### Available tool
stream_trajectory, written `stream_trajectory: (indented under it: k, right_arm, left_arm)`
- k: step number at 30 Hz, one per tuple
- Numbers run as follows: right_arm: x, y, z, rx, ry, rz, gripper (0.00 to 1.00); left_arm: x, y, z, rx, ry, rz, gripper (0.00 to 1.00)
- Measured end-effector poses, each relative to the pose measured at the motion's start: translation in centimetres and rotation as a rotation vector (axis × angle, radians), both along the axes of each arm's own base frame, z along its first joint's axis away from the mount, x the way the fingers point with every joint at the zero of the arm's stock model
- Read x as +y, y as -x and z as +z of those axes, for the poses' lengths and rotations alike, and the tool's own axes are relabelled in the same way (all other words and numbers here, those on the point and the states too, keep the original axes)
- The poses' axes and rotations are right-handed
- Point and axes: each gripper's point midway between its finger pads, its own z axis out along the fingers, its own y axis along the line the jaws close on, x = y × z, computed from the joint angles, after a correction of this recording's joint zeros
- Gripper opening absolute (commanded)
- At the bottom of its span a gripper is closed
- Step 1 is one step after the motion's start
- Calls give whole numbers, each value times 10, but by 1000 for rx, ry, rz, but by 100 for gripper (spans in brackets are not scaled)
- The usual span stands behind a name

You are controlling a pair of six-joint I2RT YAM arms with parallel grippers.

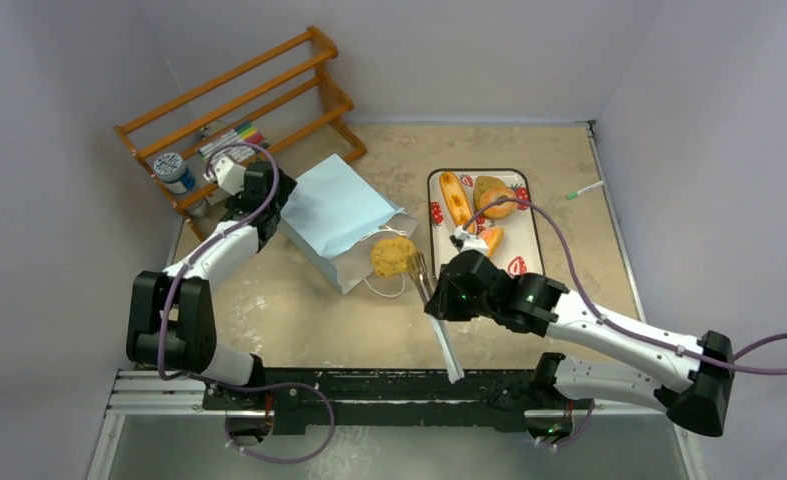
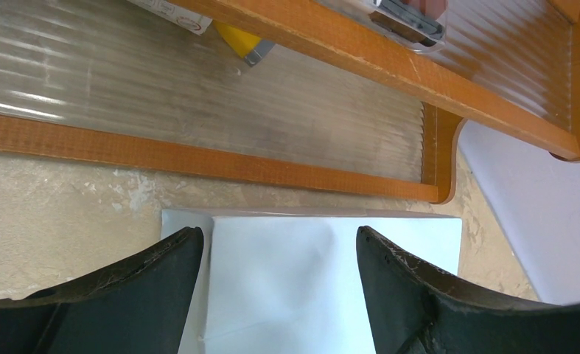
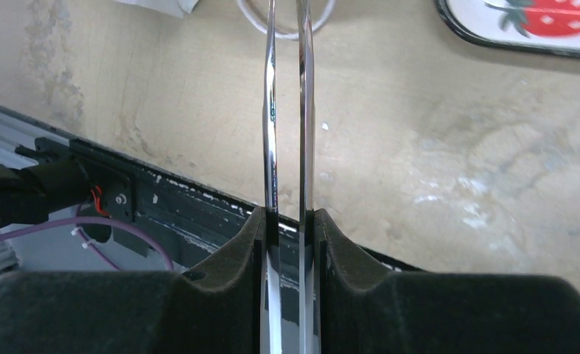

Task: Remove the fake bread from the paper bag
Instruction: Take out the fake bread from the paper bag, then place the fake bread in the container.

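Note:
The light blue paper bag [image 1: 334,212] lies flat on the table, its white mouth facing the near right. A golden squarish bread piece [image 1: 393,256] sits at the mouth. A long loaf [image 1: 456,198], a round piece [image 1: 494,195] and a small orange piece [image 1: 489,240] lie on the strawberry-print tray [image 1: 479,171]. My left gripper [image 1: 259,200] is open over the bag's closed end [image 2: 287,287], both fingertips above the bag. My right gripper [image 1: 451,298] is shut on metal tongs [image 1: 420,275], whose tips are just right of the bread at the mouth. In the right wrist view the tongs [image 3: 287,110] run up from my gripper [image 3: 288,217].
A wooden rack [image 1: 239,100] stands at the back left with a jar [image 1: 174,170] and markers [image 1: 234,138]; its rails [image 2: 198,155] are close beyond the left fingers. A pen [image 1: 586,190] lies at the back right. The bag's string handle [image 1: 389,290] lies by the tongs. The tray corner [image 3: 522,18] is in the right wrist view.

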Motion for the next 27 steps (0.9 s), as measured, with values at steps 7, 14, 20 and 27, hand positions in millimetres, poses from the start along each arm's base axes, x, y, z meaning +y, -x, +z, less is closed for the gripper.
stream_trajectory:
  k: [7, 14, 20, 27]
  right_arm:
    - [-40, 11, 12, 16, 1, -141, 5]
    - [-71, 17, 18, 30, -10, -281, 5]
    - [-88, 13, 24, 36, -1, -422, 5]
    - [-104, -2, 36, -12, 0, -562, 6]
  left_arm:
    - [7, 7, -5, -6, 20, 20, 76]
    - [8, 11, -11, -4, 30, 22, 76]
    - [9, 17, -16, -5, 40, 25, 76]
    - [7, 16, -16, -15, 52, 22, 76]
